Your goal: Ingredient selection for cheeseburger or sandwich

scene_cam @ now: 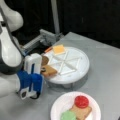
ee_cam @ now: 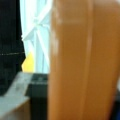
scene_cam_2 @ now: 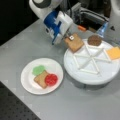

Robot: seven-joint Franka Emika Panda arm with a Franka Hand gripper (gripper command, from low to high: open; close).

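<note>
The wrist view is filled a little over half by a toast square (ee_cam: 82,60) seen edge-on and very close, with white dividers of the tray (ee_cam: 37,25) and a yellow scrap of the cheese square (ee_cam: 28,63) behind it; none of the plate shows there.

In both front views the gripper (scene_cam_2: 68,37) stands at the tray's rim with its jaws closed on that toast square (scene_cam_2: 74,42), which hangs tilted over the rim's edge. A brown patty (scene_cam_2: 94,40) lies in a tray compartment just beside the held toast, and the cheese square (scene_cam_2: 113,53) lies in a compartment at the tray's far edge.

The paper plate (scene_cam_2: 28,82) sits on the desk (scene_cam_2: 75,105) near the tray (scene_cam_2: 87,75) but apart from it. On it lies another toast square (scene_cam_2: 40,79), with a green disc (scene_cam_2: 38,70) touching one corner and a red disc (scene_cam_2: 51,79) resting partly on it. Bare desk lies between plate and tray and along the desk's near edge.
</note>
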